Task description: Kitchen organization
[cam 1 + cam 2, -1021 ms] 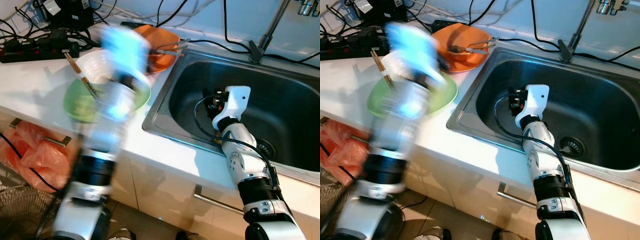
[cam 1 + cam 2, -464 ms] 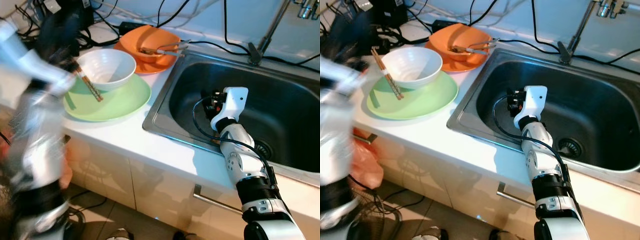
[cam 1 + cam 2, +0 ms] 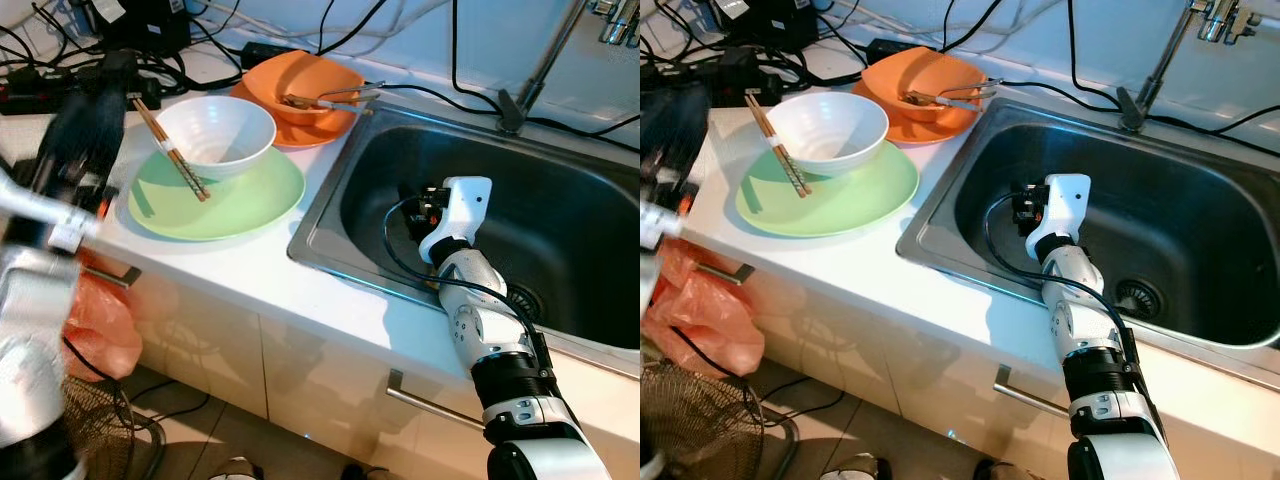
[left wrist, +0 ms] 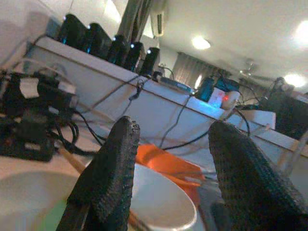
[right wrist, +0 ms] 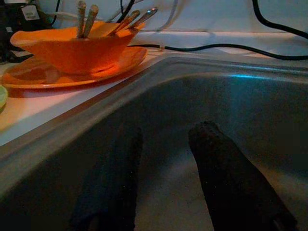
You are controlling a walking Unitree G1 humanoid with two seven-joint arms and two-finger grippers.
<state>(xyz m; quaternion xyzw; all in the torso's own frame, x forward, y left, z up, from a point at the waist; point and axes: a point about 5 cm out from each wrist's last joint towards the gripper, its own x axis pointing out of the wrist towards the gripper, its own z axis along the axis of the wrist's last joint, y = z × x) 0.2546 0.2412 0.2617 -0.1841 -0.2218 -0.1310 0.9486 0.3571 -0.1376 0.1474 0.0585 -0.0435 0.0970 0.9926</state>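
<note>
A white bowl point(image 3: 216, 134) sits on a green plate point(image 3: 245, 195) on the white counter, with chopsticks point(image 3: 170, 152) leaning on its rim. Behind it, an orange bowl point(image 3: 312, 84) holding metal utensils point(image 3: 338, 97) rests on an orange plate point(image 3: 290, 132). My left gripper point(image 3: 100, 100) is motion-blurred at the counter's left end, beside the green plate. In the left wrist view the left gripper point(image 4: 168, 139) is open and empty, facing the white bowl point(image 4: 159, 202). My right gripper point(image 5: 163, 134) is open and empty at rim level over the steel sink point(image 3: 570, 230).
A faucet point(image 3: 535, 70) stands behind the sink. Power strips and black cables point(image 3: 60, 85) crowd the back left of the counter. A red plastic bag point(image 3: 100, 325) hangs below the counter edge, above a fan's wire grille point(image 3: 695, 425). A cabinet handle point(image 3: 430, 400) lies under the sink.
My left arm has swung leftward from in front of the bowls to the counter's left end, uncovering the white bowl and green plate. The right arm has stayed over the sink.
</note>
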